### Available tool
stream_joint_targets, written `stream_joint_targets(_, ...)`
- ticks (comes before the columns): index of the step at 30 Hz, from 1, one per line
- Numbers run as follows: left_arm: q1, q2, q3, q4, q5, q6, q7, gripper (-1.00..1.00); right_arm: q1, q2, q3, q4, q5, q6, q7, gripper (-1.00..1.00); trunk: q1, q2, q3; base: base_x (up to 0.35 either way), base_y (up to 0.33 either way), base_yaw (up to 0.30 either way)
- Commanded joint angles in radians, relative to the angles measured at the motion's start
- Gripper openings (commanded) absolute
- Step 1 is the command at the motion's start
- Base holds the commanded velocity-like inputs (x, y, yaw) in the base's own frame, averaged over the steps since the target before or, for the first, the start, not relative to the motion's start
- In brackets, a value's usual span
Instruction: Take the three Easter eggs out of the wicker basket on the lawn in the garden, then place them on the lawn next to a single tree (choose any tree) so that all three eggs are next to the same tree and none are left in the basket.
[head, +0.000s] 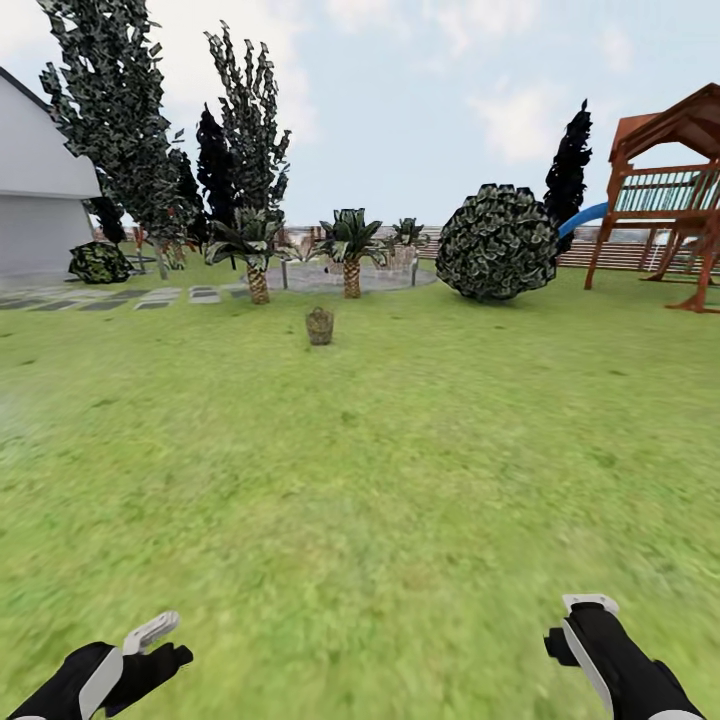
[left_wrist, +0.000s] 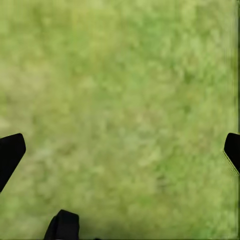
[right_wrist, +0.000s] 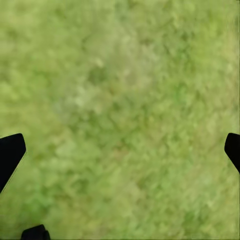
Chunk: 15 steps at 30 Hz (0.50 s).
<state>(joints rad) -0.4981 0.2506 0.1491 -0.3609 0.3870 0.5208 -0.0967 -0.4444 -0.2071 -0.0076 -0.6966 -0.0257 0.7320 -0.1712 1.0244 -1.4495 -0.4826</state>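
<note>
Mottled lawn (head: 400, 480) (wicker basket (head: 319, 326) far ahead)

— Any writing, labels, brands or numbers you can read here?

— None. No lettering can be read on the wicker basket (head: 319, 325), the play tower (head: 665, 190) or the white building (head: 35, 190).

— And on the arms?

— Nothing legible there either; both wrist views give blurred grass without a mark or sign.

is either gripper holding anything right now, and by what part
Nothing is held. The left gripper and right gripper are both open over bare lawn; the wicker basket stands far ahead.
</note>
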Motion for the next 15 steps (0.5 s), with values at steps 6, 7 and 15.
stream_joint_targets(6, 0.0, -0.001, 0.007, -0.001, 0.0, 0.007, -0.003, 1.0, 0.0, 0.0, -0.002, -0.001, -0.003, 0.004, -0.004, 1.0, 0.001, -0.001, -0.001, 0.325, 0.0, 0.0)
stream_joint_targets(7, 0.0, -0.001, 0.007, -0.002, 0.0, 0.007, -0.003, 1.0, 0.0, 0.0, -0.002, -0.001, -0.003, 0.004, -0.004, 1.0, 0.001, -0.001, -0.001, 0.325, 0.0, 0.0)
stream_joint_targets(15, 0.0, -0.001, 0.007, -0.002, 0.0, 0.007, -0.004, 1.0, 0.0, 0.0, -0.001, -0.001, -0.003, 0.004, -0.004, 1.0, 0.001, -0.001, -0.001, 0.325, 0.0, 0.0)
